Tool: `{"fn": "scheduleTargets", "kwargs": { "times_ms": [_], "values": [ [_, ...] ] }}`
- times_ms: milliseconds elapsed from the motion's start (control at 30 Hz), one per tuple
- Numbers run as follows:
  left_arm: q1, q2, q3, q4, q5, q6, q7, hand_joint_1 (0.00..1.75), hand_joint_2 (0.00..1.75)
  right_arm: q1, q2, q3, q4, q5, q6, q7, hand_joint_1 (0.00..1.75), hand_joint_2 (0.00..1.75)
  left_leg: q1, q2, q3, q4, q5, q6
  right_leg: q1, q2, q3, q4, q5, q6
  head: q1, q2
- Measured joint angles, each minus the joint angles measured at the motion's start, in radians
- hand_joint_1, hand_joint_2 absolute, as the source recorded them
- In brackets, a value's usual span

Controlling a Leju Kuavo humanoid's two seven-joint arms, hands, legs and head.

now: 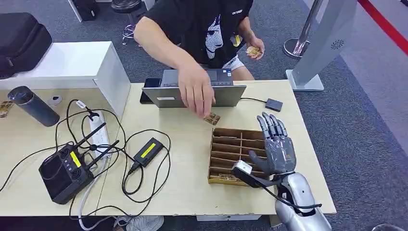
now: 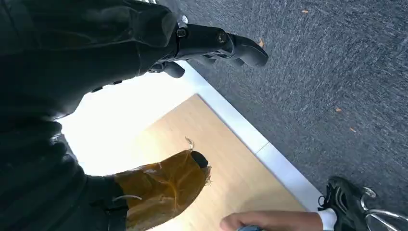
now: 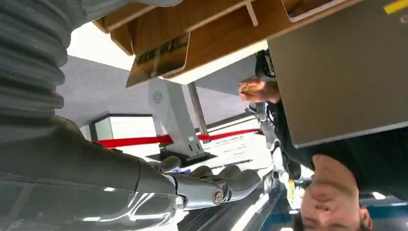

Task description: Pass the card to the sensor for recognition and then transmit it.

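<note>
While a person's hand [image 1: 197,94] reaches across the table [image 1: 183,192] holding a card [image 1: 211,118] just past the far edge of the rack [image 1: 226,144], the right hand [image 1: 274,144] stands upright over the rack's right end, fingers straight and apart, gripping nothing. That card hangs between the rack and a grey laptop standing open on the table beyond the rack, with a small black puck [image 1: 274,104] wired to it off the rack's far right corner. Another card [image 1: 222,178] lies in the rack's nearest slot, close to the right hand's thumb. The person's other hand [image 1: 254,49] holds a further card [image 1: 251,50] well beyond the laptop. Left of the rack sit a black adapter [image 1: 148,151], a tangle of cables [image 1: 120,144], a power strip [image 1: 98,132] and a black radio box [image 1: 65,171]. Seen from the left wrist, the left hand [image 2: 211,43] hangs over carpet beside the table edge, fingers extended and empty.
</note>
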Motion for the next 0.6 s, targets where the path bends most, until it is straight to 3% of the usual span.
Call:
{"fn": "scheduleTargets", "kwargs": {
  "times_ms": [600],
  "values": [
    [0.0,0.0,0.0,0.0,0.0,0.0,0.0,0.0,1.75,-0.05,0.006,-0.002,0.1,-0.013,-0.018,0.016,0.0,1.75,0.0,0.0,0.0,0.0,0.0,0.0,0.0,0.0,0.0,0.0,0.0,0.0,0.0,0.0]
  ]
}}
